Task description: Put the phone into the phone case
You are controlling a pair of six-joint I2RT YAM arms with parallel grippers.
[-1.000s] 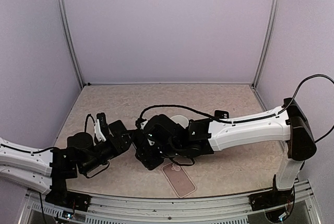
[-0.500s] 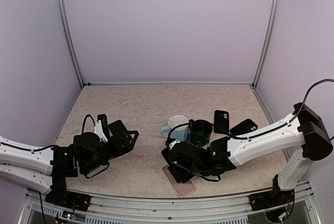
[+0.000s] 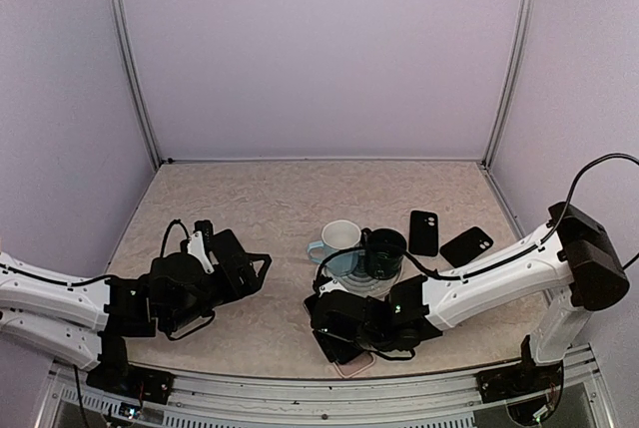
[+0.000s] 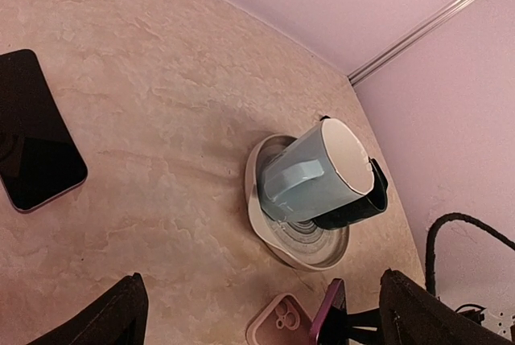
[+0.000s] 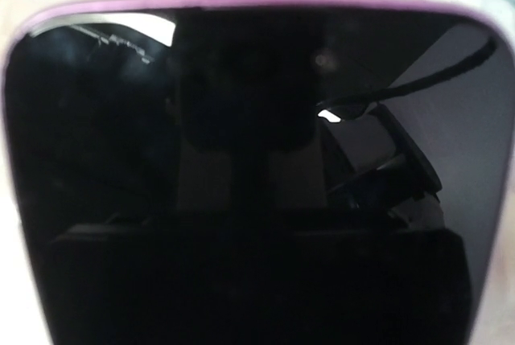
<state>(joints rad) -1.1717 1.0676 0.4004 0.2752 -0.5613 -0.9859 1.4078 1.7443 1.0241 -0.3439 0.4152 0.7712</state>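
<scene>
My right gripper (image 3: 342, 334) is shut on a purple-edged phone (image 4: 331, 314) and holds it by its sides, screen up and tilted, right over the pink phone case (image 4: 278, 323). The case lies flat near the table's front edge, and only its corner shows under the gripper in the top view (image 3: 356, 365). In the right wrist view the phone's dark screen (image 5: 257, 168) fills the frame and hides the fingers. My left gripper (image 3: 258, 270) is open and empty, left of the case, also seen in its own view (image 4: 261, 289).
A grey plate (image 3: 351, 281) holds a light blue mug (image 3: 339, 238) and a black mug (image 3: 385, 251) just behind the case. Two black phone cases (image 3: 423, 232) (image 3: 466, 245) lie at the right. Another dark phone (image 4: 36, 144) lies flat on the table.
My right gripper has swung from beside the left gripper to the front middle and come down over the pink case, covering most of it. The left gripper shifted slightly.
</scene>
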